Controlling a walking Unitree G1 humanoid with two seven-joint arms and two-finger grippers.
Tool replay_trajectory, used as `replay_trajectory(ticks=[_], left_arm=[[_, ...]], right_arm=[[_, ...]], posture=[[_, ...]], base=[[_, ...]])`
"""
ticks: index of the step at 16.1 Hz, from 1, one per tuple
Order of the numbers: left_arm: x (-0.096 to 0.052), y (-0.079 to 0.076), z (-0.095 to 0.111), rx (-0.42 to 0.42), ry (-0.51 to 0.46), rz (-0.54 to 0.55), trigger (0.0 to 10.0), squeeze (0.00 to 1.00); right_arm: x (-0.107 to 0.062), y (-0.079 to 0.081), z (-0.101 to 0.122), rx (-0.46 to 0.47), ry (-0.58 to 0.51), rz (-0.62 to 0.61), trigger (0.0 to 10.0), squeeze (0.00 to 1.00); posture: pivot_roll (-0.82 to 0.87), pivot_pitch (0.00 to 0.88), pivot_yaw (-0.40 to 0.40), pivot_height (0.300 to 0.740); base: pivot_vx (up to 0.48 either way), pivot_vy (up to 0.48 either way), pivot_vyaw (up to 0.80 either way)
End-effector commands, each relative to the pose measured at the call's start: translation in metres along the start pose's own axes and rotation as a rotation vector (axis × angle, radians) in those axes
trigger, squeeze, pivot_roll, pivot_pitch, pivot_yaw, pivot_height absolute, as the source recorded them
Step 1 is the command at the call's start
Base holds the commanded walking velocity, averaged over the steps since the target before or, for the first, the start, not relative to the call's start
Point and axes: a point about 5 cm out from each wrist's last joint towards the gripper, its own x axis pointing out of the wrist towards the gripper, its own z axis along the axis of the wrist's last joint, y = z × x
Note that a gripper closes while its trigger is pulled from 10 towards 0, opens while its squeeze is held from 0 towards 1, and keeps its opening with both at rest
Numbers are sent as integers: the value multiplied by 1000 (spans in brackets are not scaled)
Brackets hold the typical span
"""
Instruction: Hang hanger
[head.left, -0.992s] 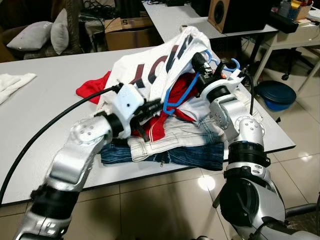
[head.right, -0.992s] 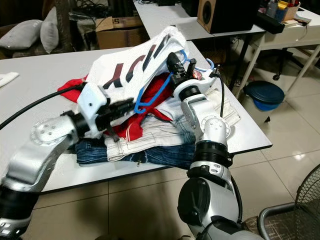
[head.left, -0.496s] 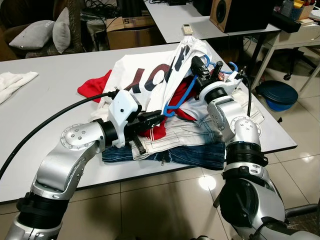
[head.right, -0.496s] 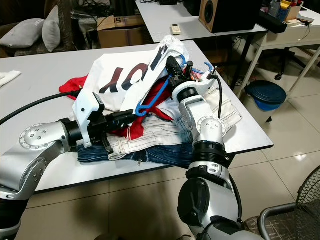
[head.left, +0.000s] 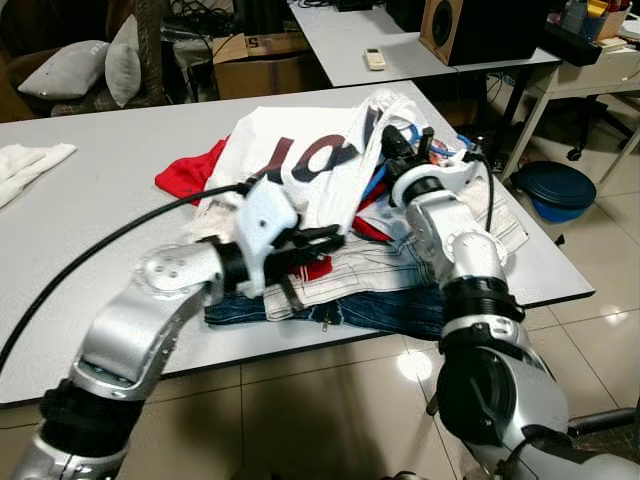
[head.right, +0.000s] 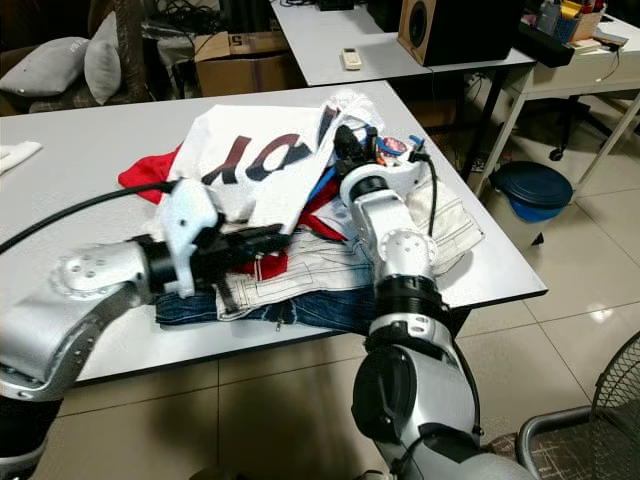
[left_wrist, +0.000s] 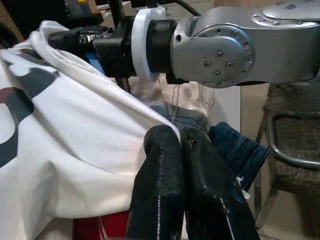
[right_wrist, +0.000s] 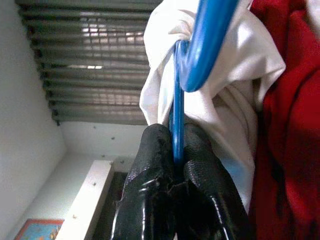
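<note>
Right gripper (right_wrist: 175, 170) pinches the thin blue plastic hanger (right_wrist: 200, 55) at the pile's far right, its curve wrapped in soft white shirt (head.left: 290, 160). Left gripper (left_wrist: 180, 145) clamps that shirt's hem above folded denim jeans (head.left: 400, 305).

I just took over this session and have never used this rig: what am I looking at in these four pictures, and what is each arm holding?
This is a humanoid robot with two silver arms, each ending in a gripper of two black fingers. The two wide pictures come from its head camera, looking down at a white table piled with clothes: a white T-shirt, a red garment and blue jeans. The two close-ups come from cameras on the wrists. The left gripper is shut on the white T-shirt's edge. The right gripper is shut on a blue hanger that has the shirt's fabric bunched around it.
</note>
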Motion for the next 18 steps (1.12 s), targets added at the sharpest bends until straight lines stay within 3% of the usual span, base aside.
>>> replay_trajectory(ticks=[1, 3, 6, 8, 10, 13, 14, 15, 16, 18], left_arm=[[4, -16, 1, 18, 11, -123, 0, 0], [5, -17, 5, 20, -2, -120, 0, 0], [15, -16, 13, 27, -49, -102, 0, 0], [26, -3, 23, 60, -95, 7, 0, 0], [27, 16, 32, 77, -125, 148, 0, 0], [19, 30, 39, 89, -127, 224, 0, 0], [16, 36, 36, 106, -96, 274, 1216, 0], [15, 36, 34, 92, -90, 275, 1490, 0], [15, 32, 32, 94, -80, 236, 2706, 0], [19, 15, 29, 76, -74, 120, 10000, 0]], right_arm=[[4, 21, 25, 43, -168, 51, 10000, 0], [6, 22, 27, 49, -191, 39, 10000, 0], [8, 22, 8, 5, -122, 38, 10000, 0], [5, 20, -21, -80, -2, 33, 10000, 0], [-3, 16, -31, -134, 68, 32, 10000, 0], [-21, 12, -26, -147, 78, 18, 10000, 0], [-27, 12, -23, -152, 76, 18, 10000, 0], [-33, 12, -19, -161, 74, 16, 10000, 0], [-37, 12, -17, -172, 72, 10, 10000, 0], [-42, 13, -14, -184, 74, 3, 10000, 0]], posture=[[63, 0, 34, 740], [66, 0, 32, 740], [66, 0, 28, 740], [65, 0, 27, 740], [60, 0, 26, 740], [50, 0, 31, 740], [42, 0, 36, 740], [39, 0, 38, 740], [36, 0, 40, 740], [33, 0, 42, 740]], base=[[0, 0, 0], [0, 0, 0], [0, 0, 0], [0, 0, 0], [0, 0, 0], [0, 0, 0], [0, 0, 0], [0, 0, 0], [0, 0, 0], [0, 0, 0]])
